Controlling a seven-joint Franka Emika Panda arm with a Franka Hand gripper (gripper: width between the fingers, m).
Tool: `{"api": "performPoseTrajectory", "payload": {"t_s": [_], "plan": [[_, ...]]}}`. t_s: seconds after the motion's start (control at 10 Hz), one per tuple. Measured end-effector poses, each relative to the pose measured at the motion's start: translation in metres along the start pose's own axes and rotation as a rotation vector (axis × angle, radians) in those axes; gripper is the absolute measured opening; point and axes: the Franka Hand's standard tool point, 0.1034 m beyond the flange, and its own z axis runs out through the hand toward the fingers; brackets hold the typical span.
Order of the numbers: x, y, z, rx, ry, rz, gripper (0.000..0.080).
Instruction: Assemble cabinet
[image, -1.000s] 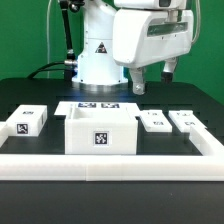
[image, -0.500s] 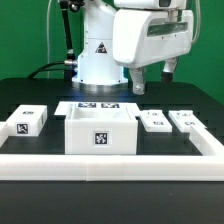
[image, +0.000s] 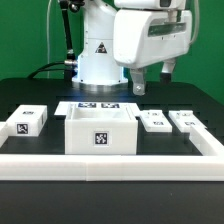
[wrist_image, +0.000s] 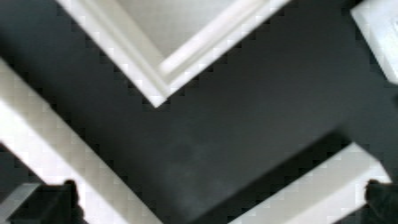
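The cabinet's large white open box stands at the table's middle front, a tag on its front face. A white tagged block lies at the exterior view's left. Two small white tagged panels lie at its right. My gripper hangs high above the table, over the area in front of the two panels, open and empty. In the wrist view the gripper shows only two dark fingertips far apart over the dark table. A white angled rim lies beyond them; I cannot tell which part it is.
The marker board lies flat behind the box. A long low white border rail runs along the table's front and up the right side. White bands cross the wrist view. The robot base stands at the back.
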Motion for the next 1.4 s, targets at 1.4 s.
{"api": "performPoseTrajectory", "payload": {"t_s": [1.4], "plan": [[-0.038,-0.006,0.019,-0.071,-0.014,-0.500,0.0798]]}}
